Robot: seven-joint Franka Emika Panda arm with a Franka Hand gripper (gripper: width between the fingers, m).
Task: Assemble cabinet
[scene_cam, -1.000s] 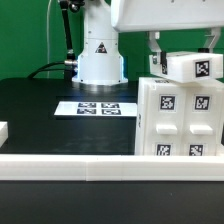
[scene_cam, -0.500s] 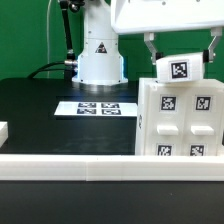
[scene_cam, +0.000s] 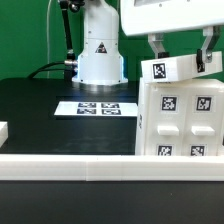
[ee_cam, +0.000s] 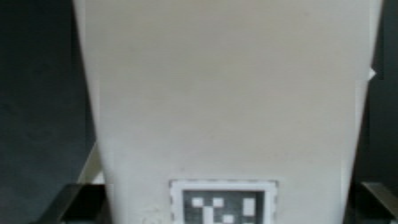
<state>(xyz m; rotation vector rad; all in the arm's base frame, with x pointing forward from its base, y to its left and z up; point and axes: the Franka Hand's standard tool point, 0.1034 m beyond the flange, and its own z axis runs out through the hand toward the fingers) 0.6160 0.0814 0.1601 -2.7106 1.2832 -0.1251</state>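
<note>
On the black surface, going from the exterior view's left: a white rail end sits at nine o'clock, the robot base stands at about twelve, and the marker board lies flat just below it, near centre. At three to four o'clock stands the cabinet, upright, its tagged drawer fronts facing the camera. Above it, at about two o'clock, the claw is clamped on a small white tagged block, tilted, held just over or touching the cabinet's top edge; which, I cannot tell. In the wrist view the block fills the frame, one tag low on it. The cabinet looks like rigid, smooth plastic, probably light and hollow, so it may slide or tip if pushed from above; its flat side walls seem the safest hold, not the drawer fronts. A white front wall runs along six o'clock and may limit low approaches; the marker board is well apart.
</note>
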